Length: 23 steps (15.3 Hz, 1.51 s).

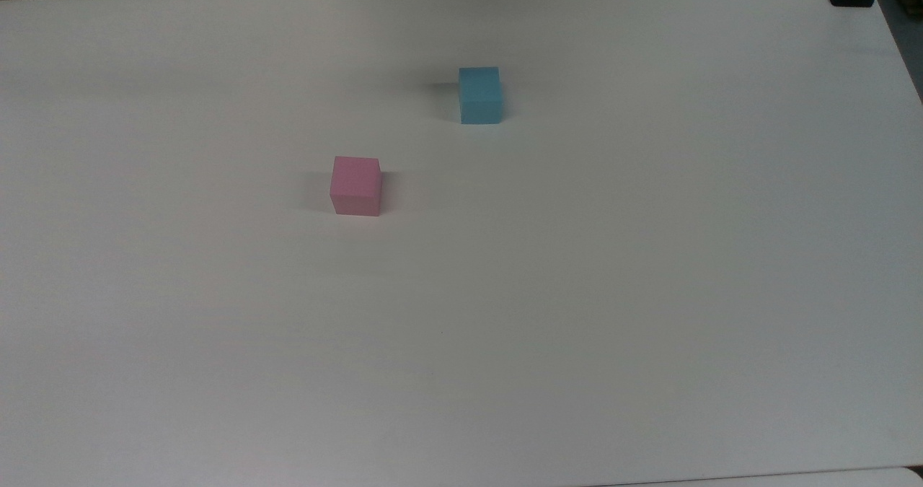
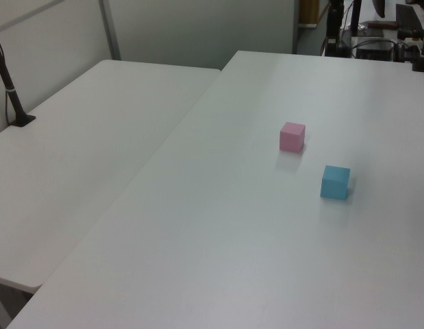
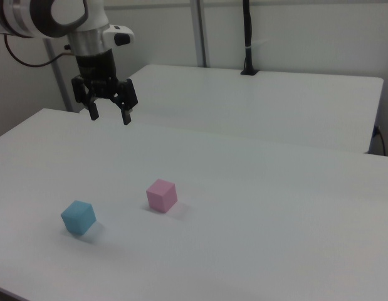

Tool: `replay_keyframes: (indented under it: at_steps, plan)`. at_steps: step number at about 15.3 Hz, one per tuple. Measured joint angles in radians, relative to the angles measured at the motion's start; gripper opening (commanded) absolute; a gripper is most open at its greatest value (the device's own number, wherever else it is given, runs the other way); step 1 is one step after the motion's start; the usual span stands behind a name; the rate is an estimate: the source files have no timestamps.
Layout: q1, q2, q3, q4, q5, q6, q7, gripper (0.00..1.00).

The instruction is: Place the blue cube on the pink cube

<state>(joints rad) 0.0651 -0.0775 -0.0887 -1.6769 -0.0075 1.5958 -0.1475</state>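
Observation:
The blue cube (image 1: 480, 95) (image 2: 335, 182) (image 3: 78, 217) rests on the white table, apart from the pink cube (image 1: 355, 185) (image 2: 292, 136) (image 3: 161, 195), which also sits flat on the table. In the right view my gripper (image 3: 110, 116) hangs open and empty in the air, well above the table, up and behind the blue cube. Nothing touches either cube.
The white table (image 1: 577, 292) spreads wide around both cubes. A second white table (image 2: 81, 157) adjoins it, with a black post (image 2: 9, 86) (image 3: 247, 37) clamped at its edge. Cables and equipment (image 2: 376, 34) stand past the far end in the left view.

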Motion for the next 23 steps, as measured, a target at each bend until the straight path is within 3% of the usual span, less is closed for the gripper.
replay_keyframes:
  at_steps: [5,14,23]
  plan:
    - [0.002,-0.036,0.004,-0.048,0.004,0.0,0.0,0.97]
    - [0.003,-0.068,0.088,-0.123,0.005,0.003,0.102,0.98]
    - [0.006,-0.074,0.218,-0.384,0.006,0.281,0.361,0.98]
